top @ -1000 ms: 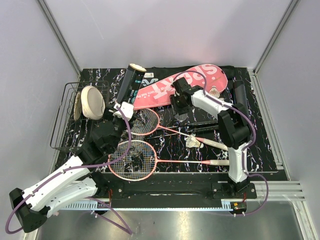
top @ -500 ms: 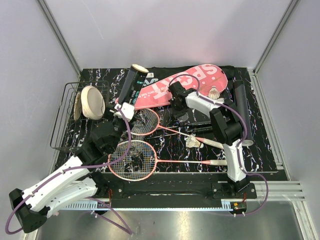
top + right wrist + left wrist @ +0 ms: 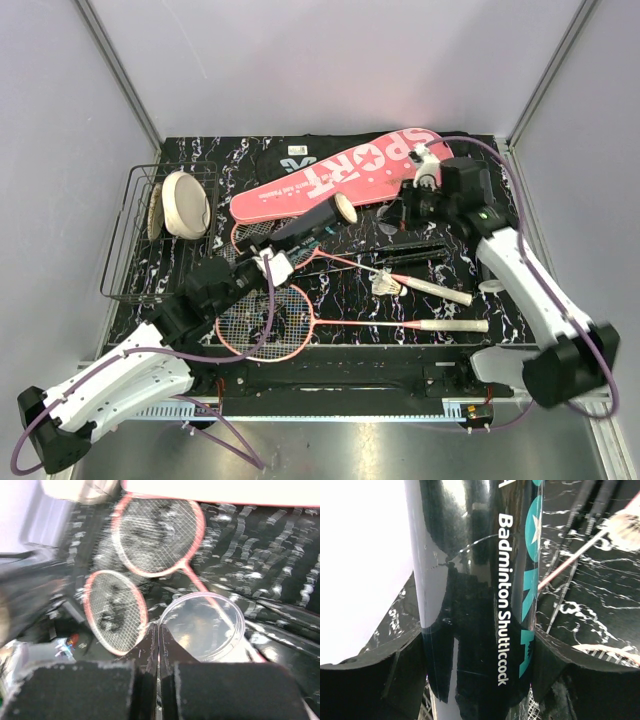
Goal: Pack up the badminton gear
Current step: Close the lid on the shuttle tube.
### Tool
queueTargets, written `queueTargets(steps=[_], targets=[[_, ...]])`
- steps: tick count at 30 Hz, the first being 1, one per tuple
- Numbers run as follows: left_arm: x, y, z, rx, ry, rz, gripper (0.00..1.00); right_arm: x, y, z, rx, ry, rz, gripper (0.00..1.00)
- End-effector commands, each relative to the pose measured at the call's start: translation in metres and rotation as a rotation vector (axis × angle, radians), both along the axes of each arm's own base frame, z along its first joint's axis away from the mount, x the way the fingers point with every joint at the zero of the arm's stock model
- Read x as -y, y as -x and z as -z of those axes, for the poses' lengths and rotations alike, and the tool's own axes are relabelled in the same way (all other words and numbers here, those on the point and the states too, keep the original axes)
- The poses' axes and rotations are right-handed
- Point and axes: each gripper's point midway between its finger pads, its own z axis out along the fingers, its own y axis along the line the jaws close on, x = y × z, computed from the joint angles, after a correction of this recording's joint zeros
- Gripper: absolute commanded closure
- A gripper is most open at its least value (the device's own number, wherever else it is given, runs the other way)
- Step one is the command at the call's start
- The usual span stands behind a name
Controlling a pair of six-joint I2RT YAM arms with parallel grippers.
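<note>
1. Left end effector [image 3: 477, 665], jaws spread wide, clamps a glossy dark tube [image 3: 470, 580] lettered "Badminton Shuttlecock", which tilts over the strung rackets [image 3: 262, 318].
2. Right end effector [image 3: 159, 635], pinched shut on the rim of a clear round lid [image 3: 205, 625], hovers beside the smooth pink "SPORT" case [image 3: 340, 175].
3. Both pink-framed rackets and a white feather shuttlecock [image 3: 387, 285] lie on the black marbled desk [image 3: 340, 295].

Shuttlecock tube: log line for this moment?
left hand grips dark tube, tilted over rackets | right hand shut on clear lid | two shuttlecocks loose
</note>
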Motion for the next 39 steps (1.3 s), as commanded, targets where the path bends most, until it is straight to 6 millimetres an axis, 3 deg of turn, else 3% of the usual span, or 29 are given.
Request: queueTargets(steps=[1, 7, 14, 22, 39], targets=[[0.025, 0.02, -0.017, 0.055, 0.017, 0.195, 1.0, -0.025, 0.074, -0.058, 0.007, -0.27, -0.259, 1.0], [0.033, 0.023, -0.003, 0.022, -0.034, 0.241, 1.0, -0.023, 0.107, -0.094, 0.05, -0.351, -0.334, 1.0], [0.038, 0.028, 0.008, -0.011, -0.07, 0.277, 1.0, -0.025, 0.122, -0.117, 0.072, -0.408, -0.4, 1.0], [0.043, 0.032, 0.004, -0.012, -0.053, 0.304, 1.0, -0.03, 0.133, -0.113, 0.024, -0.459, -0.478, 1.0], [0.045, 0.039, -0.018, 0.042, 0.041, 0.326, 1.0, -0.048, 0.125, -0.097, -0.036, -0.509, -0.427, 1.0]])
